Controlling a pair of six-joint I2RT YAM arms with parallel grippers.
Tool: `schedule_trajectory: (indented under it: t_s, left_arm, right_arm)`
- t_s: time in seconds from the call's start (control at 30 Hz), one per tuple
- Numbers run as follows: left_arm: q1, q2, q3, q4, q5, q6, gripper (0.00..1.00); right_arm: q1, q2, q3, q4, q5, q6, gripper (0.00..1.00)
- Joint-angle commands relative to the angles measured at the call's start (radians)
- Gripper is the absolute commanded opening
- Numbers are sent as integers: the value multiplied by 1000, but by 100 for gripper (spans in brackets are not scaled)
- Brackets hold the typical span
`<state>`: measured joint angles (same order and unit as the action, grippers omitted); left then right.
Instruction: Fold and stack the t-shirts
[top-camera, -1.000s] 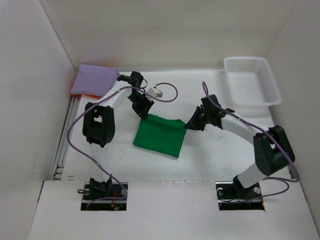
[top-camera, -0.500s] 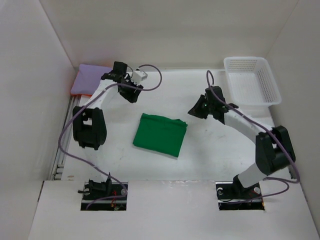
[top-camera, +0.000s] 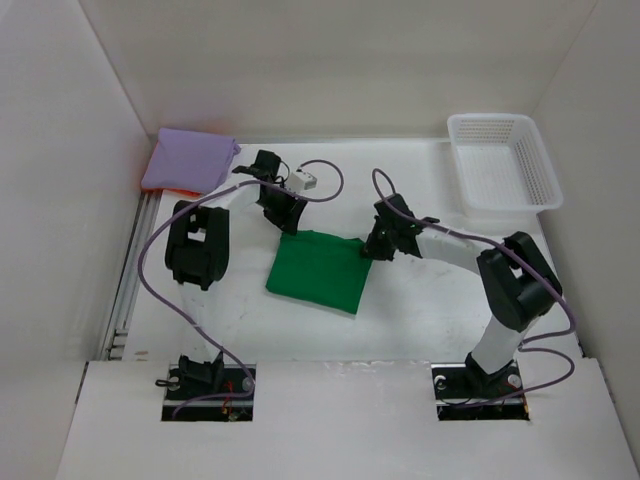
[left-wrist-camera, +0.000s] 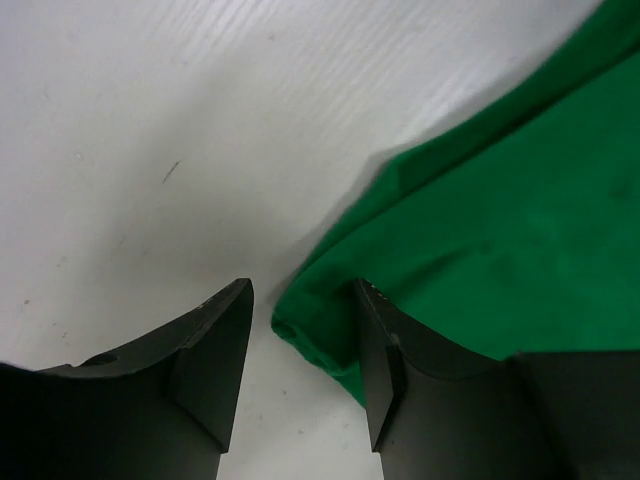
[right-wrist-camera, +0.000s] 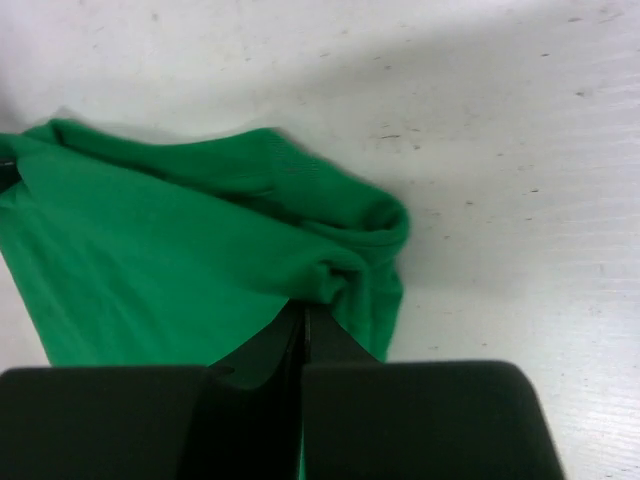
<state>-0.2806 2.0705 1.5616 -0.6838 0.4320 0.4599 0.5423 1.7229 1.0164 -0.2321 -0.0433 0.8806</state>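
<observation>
A green t-shirt (top-camera: 315, 272) lies folded in the middle of the table. My left gripper (top-camera: 288, 222) is down at its far left corner. In the left wrist view it is open (left-wrist-camera: 305, 345), the cloth corner (left-wrist-camera: 320, 330) lying between the fingers and one finger (left-wrist-camera: 385, 365) resting over the green cloth. My right gripper (top-camera: 371, 248) sits at the far right corner. Its jaws are shut (right-wrist-camera: 305, 315), tips against a bunched fold of the green t-shirt (right-wrist-camera: 200, 270), and no cloth shows between them. A lavender t-shirt (top-camera: 188, 160) lies folded at the back left on an orange one (top-camera: 172, 189).
A white lattice basket (top-camera: 505, 160) stands at the back right. A metal rail (top-camera: 130, 280) runs along the table's left edge. White walls close in the left, back and right sides. Purple cables loop from both arms over the table.
Both grippers lifted away from the green t-shirt half a second ago and have come back down to its far corners. The right jaws have shut.
</observation>
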Motion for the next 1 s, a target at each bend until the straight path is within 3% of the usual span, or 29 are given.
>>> schedule_trajectory:
  t_s: [0.0, 0.27, 0.5, 0.57, 0.6, 0.7, 0.97]
  left_arm:
    - [33, 17, 72, 24, 5, -62, 42]
    - [65, 5, 78, 52, 1, -145, 44]
    - [82, -222, 38, 46, 7, -173, 51]
    - [83, -288, 6, 29, 13, -182, 70]
    - [79, -314, -15, 9, 22, -179, 100]
    - [67, -357, -102, -68, 74, -164, 100]
    - [74, -291, -279, -102, 90, -156, 100]
  right_arm:
    - [-14, -3, 39, 30, 80, 27, 0]
    - [-45, -5, 31, 71, 85, 38, 0]
    - [-64, -74, 30, 76, 66, -14, 7]
    - [-58, -144, 11, 60, 66, -38, 15]
    - [-58, -184, -5, 48, 72, -48, 21]
    - [-34, -310, -71, 1, 94, -63, 32]
    - [8, -528, -248, -30, 109, 0, 35]
